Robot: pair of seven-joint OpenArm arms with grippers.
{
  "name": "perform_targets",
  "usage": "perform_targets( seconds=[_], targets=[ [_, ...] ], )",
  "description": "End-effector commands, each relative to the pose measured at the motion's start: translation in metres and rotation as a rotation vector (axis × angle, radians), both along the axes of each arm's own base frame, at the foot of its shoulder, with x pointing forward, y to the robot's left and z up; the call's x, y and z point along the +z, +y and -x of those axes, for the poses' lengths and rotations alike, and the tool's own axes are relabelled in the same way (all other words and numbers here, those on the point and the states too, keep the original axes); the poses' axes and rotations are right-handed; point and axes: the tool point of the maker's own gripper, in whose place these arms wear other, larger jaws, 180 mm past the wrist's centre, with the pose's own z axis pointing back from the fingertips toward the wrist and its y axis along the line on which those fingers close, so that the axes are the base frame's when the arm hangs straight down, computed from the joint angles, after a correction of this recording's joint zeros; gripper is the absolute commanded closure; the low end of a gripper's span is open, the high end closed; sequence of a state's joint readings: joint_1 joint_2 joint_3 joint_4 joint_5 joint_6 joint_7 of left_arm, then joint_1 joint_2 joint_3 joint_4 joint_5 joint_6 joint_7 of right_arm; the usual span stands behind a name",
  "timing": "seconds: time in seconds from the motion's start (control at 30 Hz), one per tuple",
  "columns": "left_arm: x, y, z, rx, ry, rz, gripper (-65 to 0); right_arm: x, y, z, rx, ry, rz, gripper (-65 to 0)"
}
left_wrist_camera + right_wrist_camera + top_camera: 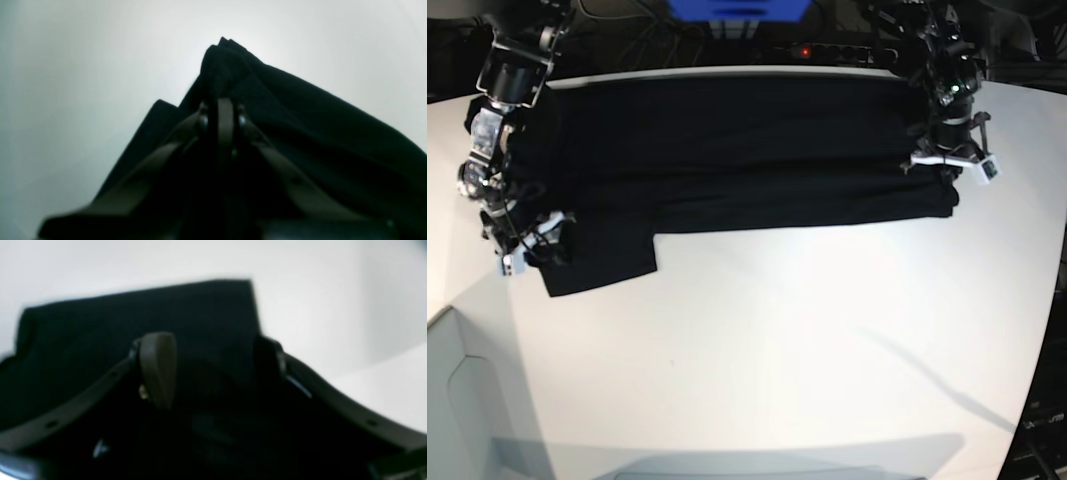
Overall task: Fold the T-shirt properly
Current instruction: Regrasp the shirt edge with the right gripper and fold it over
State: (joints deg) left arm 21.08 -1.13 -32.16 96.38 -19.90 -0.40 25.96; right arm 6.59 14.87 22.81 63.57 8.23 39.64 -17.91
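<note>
Bare front: white bench (777, 340) lies nearest the base camera, its front and middle carrying nothing but soft shadows.
T-shirt: black T-shirt (727, 150) is spread in a long band along the far edge of the bench, reaching from the far left corner nearly to the far right corner. One flap hangs forward of the band at the left end. No print or tag is visible.
Left gripper: left gripper (223, 110) sits at the band's right end in the base view, fingers pressed together and clenched on a bunched peak of the T-shirt.
Right gripper: right gripper (213, 366) is at the left end over the forward flap, fingers (156, 370) spread wide and released, black cloth showing between them.
Focus: only the right wrist view is blurred.
</note>
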Motion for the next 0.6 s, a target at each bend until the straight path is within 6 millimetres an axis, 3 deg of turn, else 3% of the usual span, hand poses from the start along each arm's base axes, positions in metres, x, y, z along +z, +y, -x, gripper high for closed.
perform_targets(
  seconds=[0.0, 0.27, 0.33, 0.5, 0.57],
  targets=[
    [0.012, 0.005, -0.005, 0.002, -0.038, -0.027, 0.0, 0.010, -0.009, -0.007, 0.003, -0.020, 0.021, -37.3],
    [0.012, 0.006, -0.006, 0.004, -0.040, -0.028, 0.0, -0.001, -0.020, 0.008, 0.002, 0.023, 0.043, -34.6],
    [0.014, 0.006, -0.008, 0.003, -0.046, -0.029, 0.0, -0.006, -0.021, 0.011, 0.013, 0.043, 0.075, -28.2],
    [0.016, 0.007, -0.010, 0.002, -0.051, -0.032, 0.0, -0.020, -0.005, 0.013, 0.051, 0.089, 0.142, -2.0],
    [0.016, 0.007, -0.010, 0.002, -0.051, -0.032, 0.0, -0.013, -0.004, 0.007, 0.061, 0.073, 0.174, 0.0]
  ],
)
